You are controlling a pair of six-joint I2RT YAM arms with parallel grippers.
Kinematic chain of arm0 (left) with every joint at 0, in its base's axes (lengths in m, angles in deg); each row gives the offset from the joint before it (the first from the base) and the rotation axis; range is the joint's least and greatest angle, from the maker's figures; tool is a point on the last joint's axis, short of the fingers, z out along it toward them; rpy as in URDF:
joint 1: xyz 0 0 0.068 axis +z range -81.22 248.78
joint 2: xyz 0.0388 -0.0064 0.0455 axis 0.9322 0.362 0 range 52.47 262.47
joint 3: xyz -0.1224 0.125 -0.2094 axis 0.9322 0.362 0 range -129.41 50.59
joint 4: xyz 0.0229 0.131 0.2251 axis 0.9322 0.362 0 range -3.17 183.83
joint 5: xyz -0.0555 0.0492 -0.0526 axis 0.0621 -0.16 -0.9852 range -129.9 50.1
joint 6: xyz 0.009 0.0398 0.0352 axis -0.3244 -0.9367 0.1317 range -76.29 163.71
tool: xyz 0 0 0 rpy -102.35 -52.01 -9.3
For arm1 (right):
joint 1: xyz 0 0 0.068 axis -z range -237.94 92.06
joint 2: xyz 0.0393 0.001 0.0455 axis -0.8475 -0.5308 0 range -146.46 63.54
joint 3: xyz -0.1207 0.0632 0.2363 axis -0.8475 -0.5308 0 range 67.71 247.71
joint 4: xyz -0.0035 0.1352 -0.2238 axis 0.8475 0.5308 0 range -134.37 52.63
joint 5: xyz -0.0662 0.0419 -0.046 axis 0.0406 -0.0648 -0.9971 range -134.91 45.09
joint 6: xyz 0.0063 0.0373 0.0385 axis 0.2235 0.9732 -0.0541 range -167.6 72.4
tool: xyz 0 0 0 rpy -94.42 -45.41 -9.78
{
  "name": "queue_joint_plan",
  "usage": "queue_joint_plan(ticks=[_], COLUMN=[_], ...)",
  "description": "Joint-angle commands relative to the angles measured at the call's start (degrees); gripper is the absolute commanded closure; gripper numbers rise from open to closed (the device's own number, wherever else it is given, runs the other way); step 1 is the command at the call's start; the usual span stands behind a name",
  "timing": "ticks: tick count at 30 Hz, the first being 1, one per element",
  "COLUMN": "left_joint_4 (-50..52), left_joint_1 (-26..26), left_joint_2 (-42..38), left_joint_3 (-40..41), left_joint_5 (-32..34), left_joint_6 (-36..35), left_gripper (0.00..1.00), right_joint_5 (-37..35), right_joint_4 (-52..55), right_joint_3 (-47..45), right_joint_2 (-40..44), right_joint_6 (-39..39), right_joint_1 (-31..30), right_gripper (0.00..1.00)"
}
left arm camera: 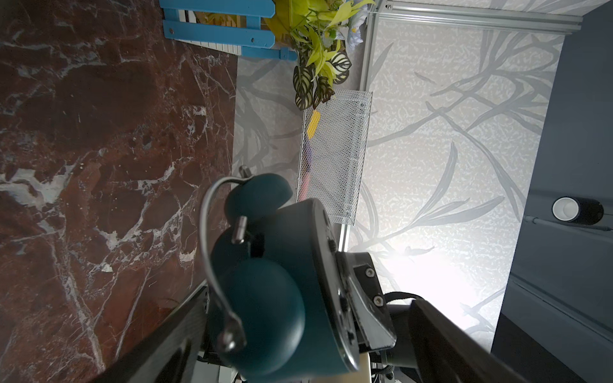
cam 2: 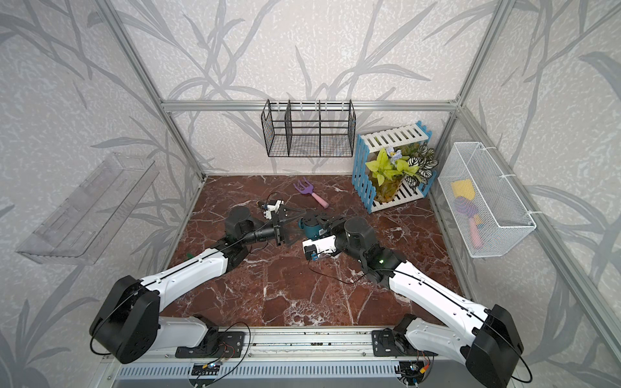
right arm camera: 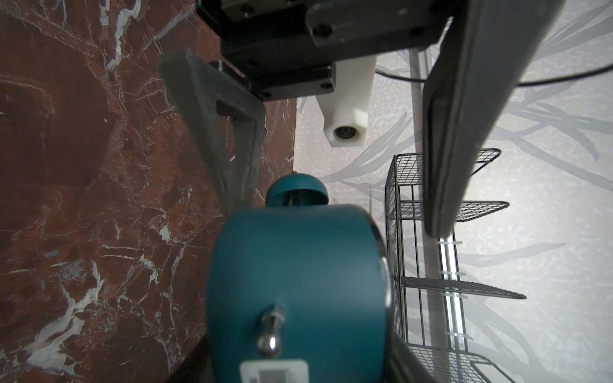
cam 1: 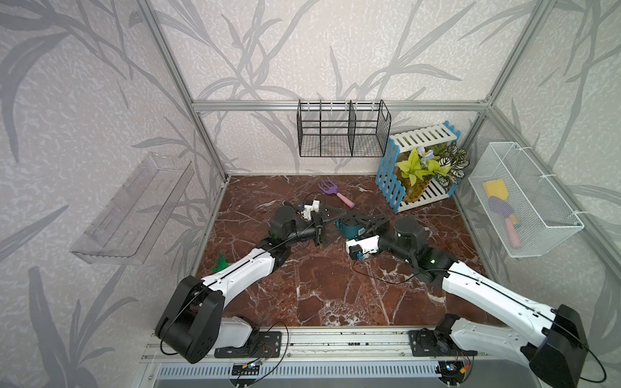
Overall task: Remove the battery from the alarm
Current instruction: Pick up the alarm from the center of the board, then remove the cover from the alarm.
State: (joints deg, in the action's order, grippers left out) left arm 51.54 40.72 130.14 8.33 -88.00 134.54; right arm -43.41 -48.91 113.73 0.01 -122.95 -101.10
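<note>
Red-brown marble tabletop (cam 1: 319,285) lies under both arms. The right pincer (cam 1: 363,225) clamps the small dark-teal alarm clock (cam 1: 350,231) between its fingers. The left pincer (cam 1: 337,225) gapes fully wide, its fingers straddling the clock's twin bells (left arm camera: 262,265).

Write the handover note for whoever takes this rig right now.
Left gripper: wide open, empty, facing the alarm at close range.
Right gripper: shut on the alarm, holding it by front and back.
Battery: not visible in any view, so probably inside the alarm.
Done: alarm grasped and presented to the left gripper.
Left: get at the battery compartment and pull the battery out. Whether the back cover is off cannot be told from here.
</note>
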Motion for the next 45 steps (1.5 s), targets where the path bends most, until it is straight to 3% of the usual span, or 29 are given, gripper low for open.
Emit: queue_joint_plan(ticks=[1, 3, 8, 14, 18, 21, 24, 26, 30, 33, 36, 38, 39, 40, 42, 45], left_joint_4=[-2.77, -2.75, -3.2, -6.68, -7.09, -7.12, -7.46, -7.59, -6.02, -5.21, -3.93, -1.96, -2.11, -4.05, -6.11, -7.54], left_joint_1=[-0.34, -0.35, -0.34, -0.25, -0.25, -0.25, 0.16, 1.18, 5.29, 7.47, 7.77, 7.24, 7.01, 6.94, 7.02, 6.82], left_joint_2=[0.85, 1.01, 1.34, 1.28, 1.69, 1.68, 1.4, 0.74, -1.54, -2.3, -1.76, -2.11, -2.54, -3.09, -4.16, -5.36], left_joint_3=[-1.87, -2.24, -2.7, -1.65, -2.46, -2.49, -2.41, -2.02, -0.15, 0.65, -0.77, -1.42, -0.75, 0.53, 2.57, 4.19], left_joint_5=[-0.4, 0.36, 1.21, 3.32, 3.19, 3.22, 3.91, 5.23, 9.68, 13.17, 14.08, 15.6, 16.36, 17.04, 17.73, 18.04], left_joint_6=[1.7, 2.15, 4.04, 8.38, 8.77, 8.52, 7.81, 6.52, 0.11, -7.04, -19.08, -28.38, -32.9, -36.72, -40.3, -43.35], left_gripper=[0.0, 0.03, 0.27, 0.29, 0.45, 0.58, 0.66, 0.67, 0.68, 0.69, 0.72, 0.73, 0.74, 0.76, 0.77, 0.78], right_joint_5=[-1.49, -1.78, -3.1, -4.06, -4.4, -4.74, -4.5, -5.1, -6.59, -5.78, -6.41, -3.29, 1.27, 10.88, 20.11, 27.74], right_joint_4=[-6.47, -6.97, -8.02, -8.54, -8.71, -9.18, -9.04, -7.73, -2.41, 1.86, 0.74, -0.12, -1.28, -5.65, -15.85, -27.0], right_joint_3=[2.71, 2.74, 2.42, 1.91, 1.5, 1.21, 0.62, -0.16, -3.66, -7.03, -9.12, -8.74, -8.68, -9.1, -10.11, -8.09], right_joint_2=[-0.23, -0.43, -0.63, 0.17, 0.63, 0.85, 1.39, 2.49, 8.41, 14.0, 17.1, 16.59, 15.37, 12.52, 7.18, -1.88], right_joint_6=[-0.59, -0.59, -0.68, -0.33, -0.15, 0.37, 2.26, 4.6, 13.47, 26.03, 50.15, 74.33, 89.27, 106.42, 130.74, 147.91], right_joint_1=[-1.17, -1.7, -2.69, -3.22, -3.56, -3.83, -3.85, -3.81, -3.86, -3.85, -3.0, 0.44, 4.08, 9.43, 14.62, 16.17], right_gripper=[0.6, 0.6, 0.6, 0.59, 0.57, 0.5, 0.35, 0.27, 0.2, 0.2, 0.15, 0.07, 0.05, 0.06, 0.08, 0.15])
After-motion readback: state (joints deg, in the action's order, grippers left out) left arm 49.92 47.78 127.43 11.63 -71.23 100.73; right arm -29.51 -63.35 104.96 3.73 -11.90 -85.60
